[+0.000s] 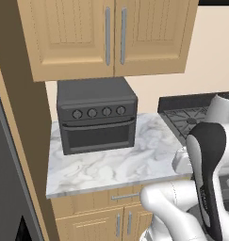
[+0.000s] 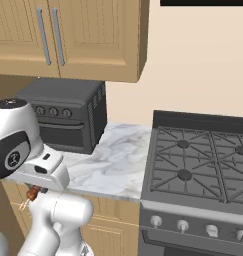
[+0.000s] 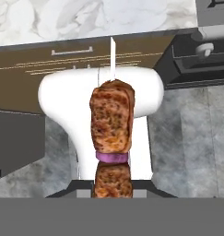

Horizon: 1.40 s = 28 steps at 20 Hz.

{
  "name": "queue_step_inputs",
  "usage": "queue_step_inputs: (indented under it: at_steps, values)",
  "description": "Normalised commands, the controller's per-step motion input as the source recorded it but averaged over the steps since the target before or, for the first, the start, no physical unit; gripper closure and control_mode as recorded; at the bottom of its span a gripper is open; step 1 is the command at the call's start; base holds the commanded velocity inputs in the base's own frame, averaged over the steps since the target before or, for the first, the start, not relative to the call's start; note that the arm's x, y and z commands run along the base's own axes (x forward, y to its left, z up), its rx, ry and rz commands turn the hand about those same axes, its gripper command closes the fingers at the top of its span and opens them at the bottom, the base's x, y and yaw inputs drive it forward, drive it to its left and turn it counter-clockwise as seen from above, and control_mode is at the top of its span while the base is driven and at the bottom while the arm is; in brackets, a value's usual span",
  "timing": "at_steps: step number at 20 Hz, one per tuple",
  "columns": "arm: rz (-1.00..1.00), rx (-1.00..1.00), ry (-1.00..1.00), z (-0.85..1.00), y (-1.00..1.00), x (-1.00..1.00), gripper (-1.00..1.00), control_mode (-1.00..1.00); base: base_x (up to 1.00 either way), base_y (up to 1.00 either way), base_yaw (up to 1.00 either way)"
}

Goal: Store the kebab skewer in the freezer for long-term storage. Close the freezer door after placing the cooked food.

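Marble counter (image 1: 134,162) with toaster oven (image 1: 97,115) (stove (image 2: 198,165) beside); fingers (image 3: 112,184) clamped on kebab skewer (image 3: 112,124).

The kebab skewer (image 3: 112,124) runs off the hand view's bottom, its lower end hidden.

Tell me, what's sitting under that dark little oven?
The toaster oven stands on the marble counter. Below that are wooden cupboards with metal handles. The counter around the oven is clear, and the cupboards are shut.
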Motion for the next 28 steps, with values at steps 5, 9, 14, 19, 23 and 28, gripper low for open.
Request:
queue_step_inputs:
  at_steps: [5, 9, 14, 19, 23, 28]
  values:
    - [0.0, 0.0, 0.0, 0.0, 0.0, -0.17, 1.0, -1.0, 0.0, 0.0, 0.0]
    - [0.0, 0.0, 0.0, 0.0, 0.0, -0.01, 1.0, -1.0, 0.0, 0.0, 0.0]
    - [0.0, 0.0, 0.0, 0.0, 0.0, 0.0, 1.0, 1.0, -0.19, 0.0, 0.0]
    - [0.0, 0.0, 0.0, 0.0, 0.0, 0.0, 1.0, 1.0, -0.56, 0.0, 0.0]
    - [0.0, 0.0, 0.0, 0.0, 0.0, 0.0, 1.0, 1.0, -0.67, 0.0, 0.0]
    - [0.0, 0.0, 0.0, 0.0, 0.0, 0.0, 1.0, 1.0, -0.75, 0.0, 0.0]
